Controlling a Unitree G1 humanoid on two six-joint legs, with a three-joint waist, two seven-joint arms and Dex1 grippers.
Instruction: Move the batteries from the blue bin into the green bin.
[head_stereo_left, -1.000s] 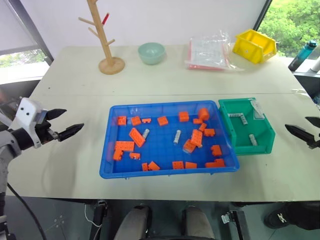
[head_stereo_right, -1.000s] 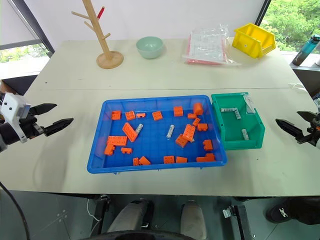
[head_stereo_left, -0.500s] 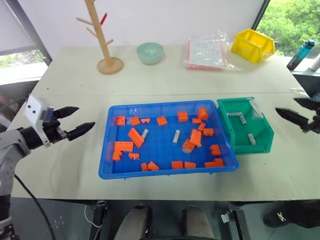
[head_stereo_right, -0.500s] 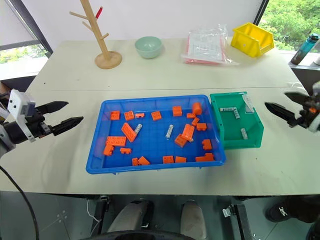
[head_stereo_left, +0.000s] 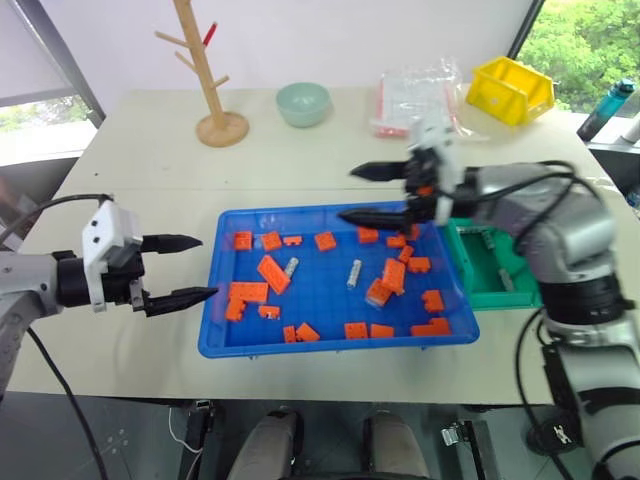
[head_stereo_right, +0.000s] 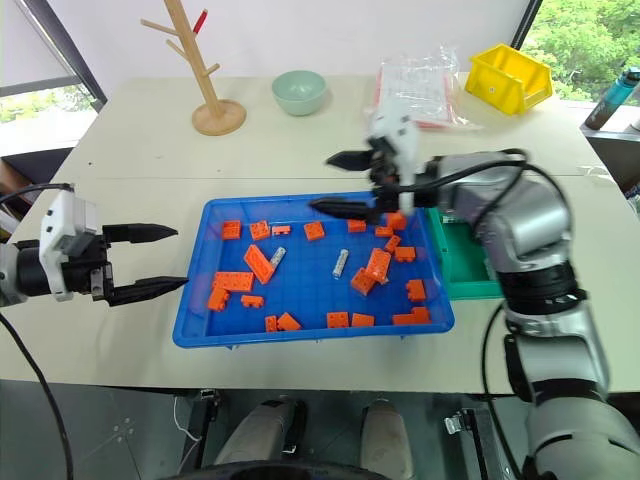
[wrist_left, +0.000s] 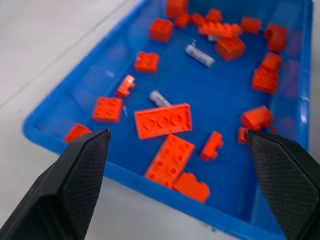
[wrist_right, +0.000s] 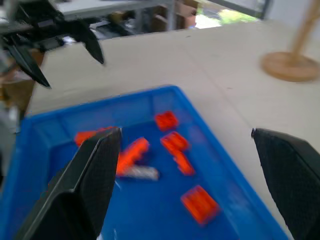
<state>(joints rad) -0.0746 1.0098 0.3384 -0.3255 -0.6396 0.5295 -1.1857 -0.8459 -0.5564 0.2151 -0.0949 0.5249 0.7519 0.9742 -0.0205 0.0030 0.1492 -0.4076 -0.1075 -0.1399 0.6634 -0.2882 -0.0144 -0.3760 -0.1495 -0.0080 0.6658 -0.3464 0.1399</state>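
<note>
head pair: high, facing down | wrists: close, low | shared: blue bin (head_stereo_left: 330, 345)

Orange bricks (head_stereo_left: 271, 273) lie scattered ahead of the left tool (head_stereo_left: 185, 268). Beyond the right tool (head_stereo_left: 365, 194) on the worktop (head_stereo_left: 150, 150): wooden rack (head_stereo_left: 205, 72), pale bowl (head_stereo_left: 303, 104), plastic bag (head_stereo_left: 420, 95), yellow bin (head_stereo_left: 511, 90).

Plastic, metal and wood on a matt pale table

The large shallow blue plastic bin (head_stereo_left: 215, 300) is smooth and a little glossy, with a grid-patterned floor; the orange plastic toy bricks (head_stereo_left: 273, 273) in it are smooth, with studs on top. The small silver-grey metal batteries (head_stereo_left: 354, 274) have a dull shine. The small deep green plastic bin (head_stereo_left: 500, 275) and the yellow plastic bin (head_stereo_left: 511, 91) look smooth. The wooden peg stand (head_stereo_left: 205, 75) is pale and matt. The clear plastic bags (head_stereo_left: 420, 98) are glossy and wrinkled. The black finger pads (wrist_left: 82, 170) are finely textured.
</note>
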